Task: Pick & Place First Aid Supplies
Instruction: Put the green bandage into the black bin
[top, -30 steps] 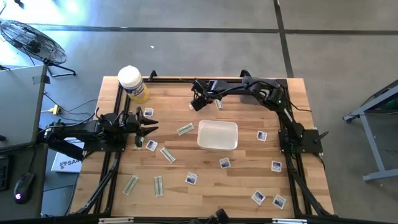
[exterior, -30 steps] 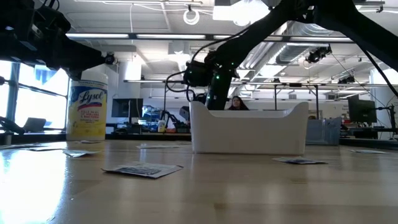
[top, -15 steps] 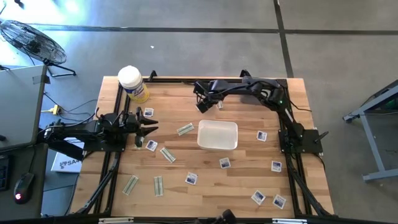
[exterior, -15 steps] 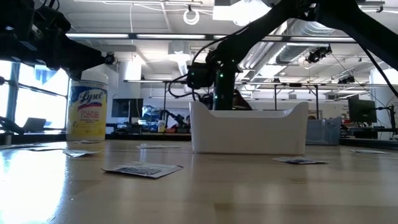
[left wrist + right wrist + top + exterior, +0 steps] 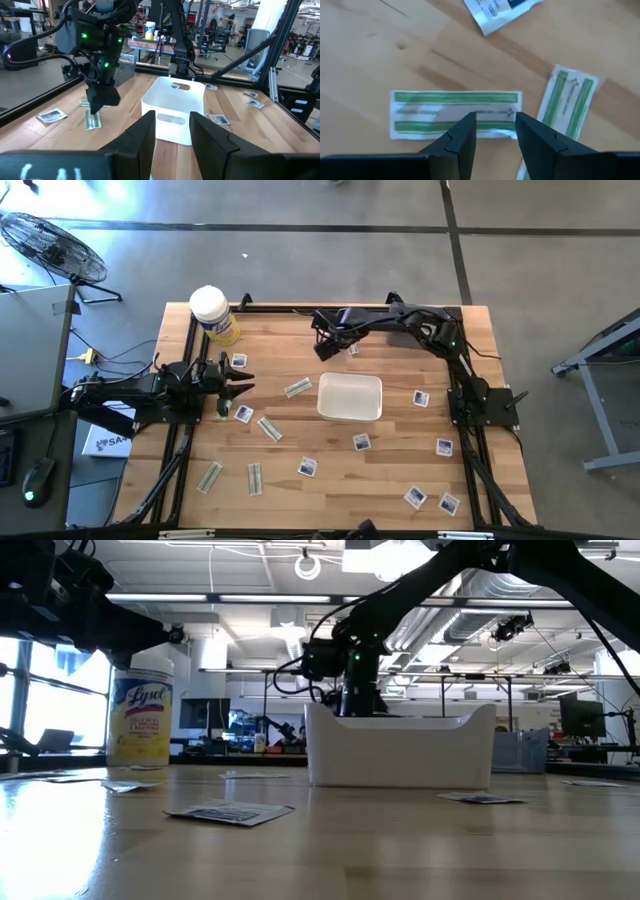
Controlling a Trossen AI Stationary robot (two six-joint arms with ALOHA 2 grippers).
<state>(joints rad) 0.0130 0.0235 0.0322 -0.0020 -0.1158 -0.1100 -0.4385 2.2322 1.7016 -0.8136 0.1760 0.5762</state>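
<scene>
Small first aid packets lie flat and scattered on the wooden table: white squares with dark-blue print, such as one [image 5: 421, 398], and pale green strips, such as one [image 5: 297, 388]. The white tray [image 5: 322, 395] stands mid-table. My right gripper [image 5: 326, 352] is open just beyond the tray's far side, pointing down. In the right wrist view its fingers [image 5: 495, 131] stand low over the end part of a green-striped strip [image 5: 435, 114]. A second strip [image 5: 567, 107] and a square packet [image 5: 500, 10] lie beside it. My left gripper [image 5: 240, 385] waits open at the table's left.
A yellow canister with a white lid [image 5: 214, 315] stands at the far left corner. Dark frame rails run along the table's left, right and far edges. Several packets lie near the front right corner [image 5: 430, 500] and front left [image 5: 230, 477].
My right gripper has gone a little toward the table's right edge along the tray's far side, staying low over the strips there. It stays open. The packets and the tray have kept still.
</scene>
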